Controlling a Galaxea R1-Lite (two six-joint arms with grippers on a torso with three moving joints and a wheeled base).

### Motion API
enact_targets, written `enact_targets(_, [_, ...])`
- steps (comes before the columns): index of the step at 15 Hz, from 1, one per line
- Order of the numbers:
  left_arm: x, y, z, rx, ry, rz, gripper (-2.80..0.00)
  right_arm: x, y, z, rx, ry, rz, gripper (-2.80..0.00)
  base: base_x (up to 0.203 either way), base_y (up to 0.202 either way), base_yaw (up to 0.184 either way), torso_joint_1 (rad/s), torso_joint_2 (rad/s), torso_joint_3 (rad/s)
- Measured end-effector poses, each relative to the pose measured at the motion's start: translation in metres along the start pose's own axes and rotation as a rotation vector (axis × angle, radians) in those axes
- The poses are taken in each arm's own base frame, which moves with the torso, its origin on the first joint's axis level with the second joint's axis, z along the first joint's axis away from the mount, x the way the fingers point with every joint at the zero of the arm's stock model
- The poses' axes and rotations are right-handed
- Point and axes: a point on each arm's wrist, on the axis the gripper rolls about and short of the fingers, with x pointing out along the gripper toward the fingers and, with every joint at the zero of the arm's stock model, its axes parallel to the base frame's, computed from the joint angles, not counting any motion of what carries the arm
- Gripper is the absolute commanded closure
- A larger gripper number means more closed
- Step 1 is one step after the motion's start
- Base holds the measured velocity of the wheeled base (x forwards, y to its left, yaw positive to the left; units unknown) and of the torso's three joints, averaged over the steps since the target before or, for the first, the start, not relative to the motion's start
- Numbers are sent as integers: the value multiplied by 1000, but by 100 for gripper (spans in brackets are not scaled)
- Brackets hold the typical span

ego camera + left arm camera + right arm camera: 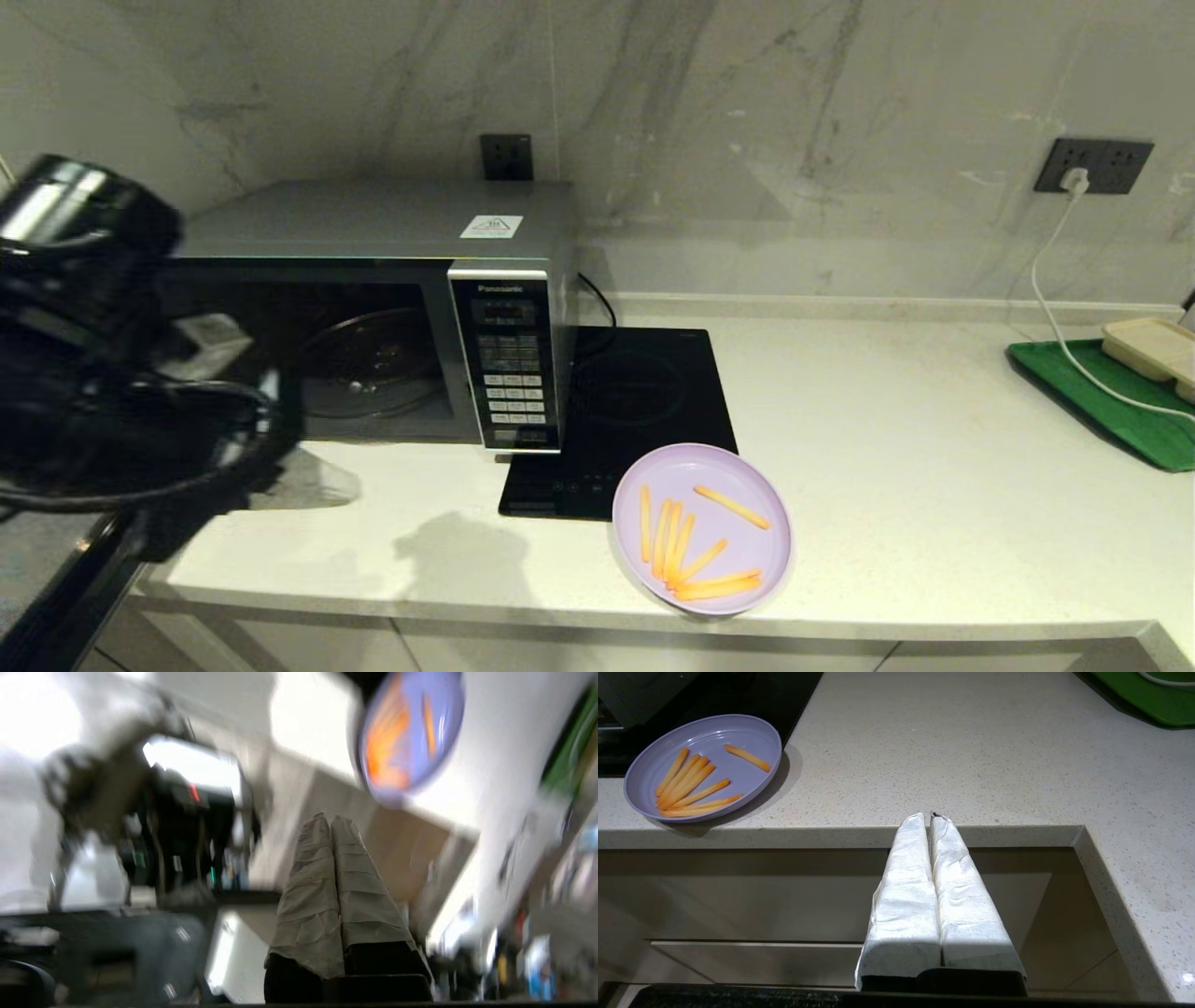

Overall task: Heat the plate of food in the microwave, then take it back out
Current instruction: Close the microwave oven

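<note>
Left end effector raised and empty, plate waiting on the bench.

My left end effector (331, 823), pads pressed together on nothing, is at the head view's left, before the boxy silver microwave (392, 308); the round lilac plastic plate of fries (702, 528) lies lower centre, nearer my closed, parked right end effector (930, 819).

The plate of food (702, 529) lies at the counter's (934, 485) front edge, right of the microwave (373, 317).
</note>
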Motion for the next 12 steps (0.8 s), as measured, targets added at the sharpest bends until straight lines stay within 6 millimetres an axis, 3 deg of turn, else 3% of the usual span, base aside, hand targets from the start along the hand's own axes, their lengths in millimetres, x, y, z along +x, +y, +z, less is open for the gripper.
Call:
enact_targets(3, [-58, 51, 14, -75, -320, 85, 0, 0, 0, 0, 0, 0, 0, 0, 0, 0, 0, 0, 0, 0])
enact_targets(6, [-108, 82, 12, -64, -618, 236, 0, 0, 0, 0, 0, 0, 0, 0, 0, 0, 0, 0, 0, 0])
enact_targets(9, [-151, 75, 6, 89, -892, 345, 0, 0, 0, 0, 0, 0, 0, 0, 0, 0, 0, 0, 0, 0])
enact_targets(12, [-171, 71, 9, 182, -1028, 422, 0, 0, 0, 0, 0, 0, 0, 0, 0, 0, 0, 0, 0, 0])
